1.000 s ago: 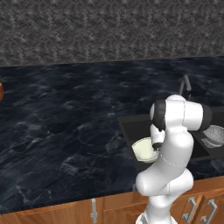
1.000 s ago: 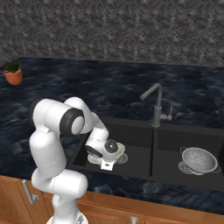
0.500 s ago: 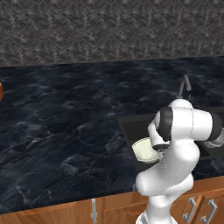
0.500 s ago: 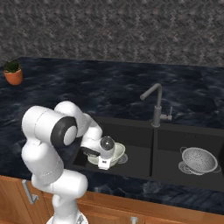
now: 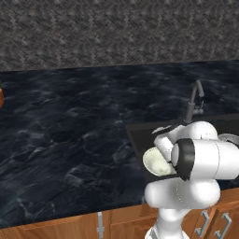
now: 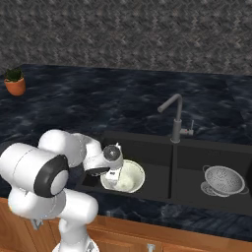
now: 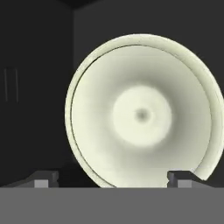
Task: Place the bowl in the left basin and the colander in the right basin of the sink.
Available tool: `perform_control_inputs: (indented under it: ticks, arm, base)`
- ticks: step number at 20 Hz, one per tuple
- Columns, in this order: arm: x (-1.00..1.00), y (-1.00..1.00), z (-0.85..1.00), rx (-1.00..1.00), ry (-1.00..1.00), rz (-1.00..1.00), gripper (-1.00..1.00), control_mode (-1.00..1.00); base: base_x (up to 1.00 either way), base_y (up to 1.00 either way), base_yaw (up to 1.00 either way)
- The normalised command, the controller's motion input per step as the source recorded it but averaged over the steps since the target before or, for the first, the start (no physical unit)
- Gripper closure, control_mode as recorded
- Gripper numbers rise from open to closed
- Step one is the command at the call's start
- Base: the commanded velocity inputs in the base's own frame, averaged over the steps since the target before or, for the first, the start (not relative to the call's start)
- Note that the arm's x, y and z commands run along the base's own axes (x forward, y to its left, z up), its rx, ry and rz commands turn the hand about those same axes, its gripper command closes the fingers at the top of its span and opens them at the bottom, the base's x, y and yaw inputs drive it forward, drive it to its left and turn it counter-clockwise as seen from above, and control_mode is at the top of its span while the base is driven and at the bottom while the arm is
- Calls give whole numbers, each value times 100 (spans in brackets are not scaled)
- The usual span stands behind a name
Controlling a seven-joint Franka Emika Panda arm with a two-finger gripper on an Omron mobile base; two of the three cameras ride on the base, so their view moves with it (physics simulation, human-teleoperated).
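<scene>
You see the bowl [image 6: 124, 176] in the left basin [image 6: 152, 153] of the sink [image 6: 211, 147], low in the middle of the right base view, and it holds nothing. The pincer [image 7: 113, 178] hangs just above the bowl, its fingertips [image 7: 42, 180] spread wide, one over the rim. The colander [image 6: 224, 180] sits in the right basin [image 6: 197, 183], at lower right, also with nothing inside.

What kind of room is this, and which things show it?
Most likely a kitchen, a rendered one: a black double sink with a grey faucet, set in a dark marble counter over wooden cabinets, with a colander in one basin.
</scene>
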Motion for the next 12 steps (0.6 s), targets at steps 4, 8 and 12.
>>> perform_control_inputs:
  ticks: [4,8,12]
  arm:
    - [-24,-11,73,0,13,-1,-100,-100]
    - [-29,-15,68,0,15,-1,-100,-100]
    - [-49,-12,50,0,13,0,-100,-100]
  base:
    - [0,0,0]
    - [0,0,0]
    - [0,0,0]
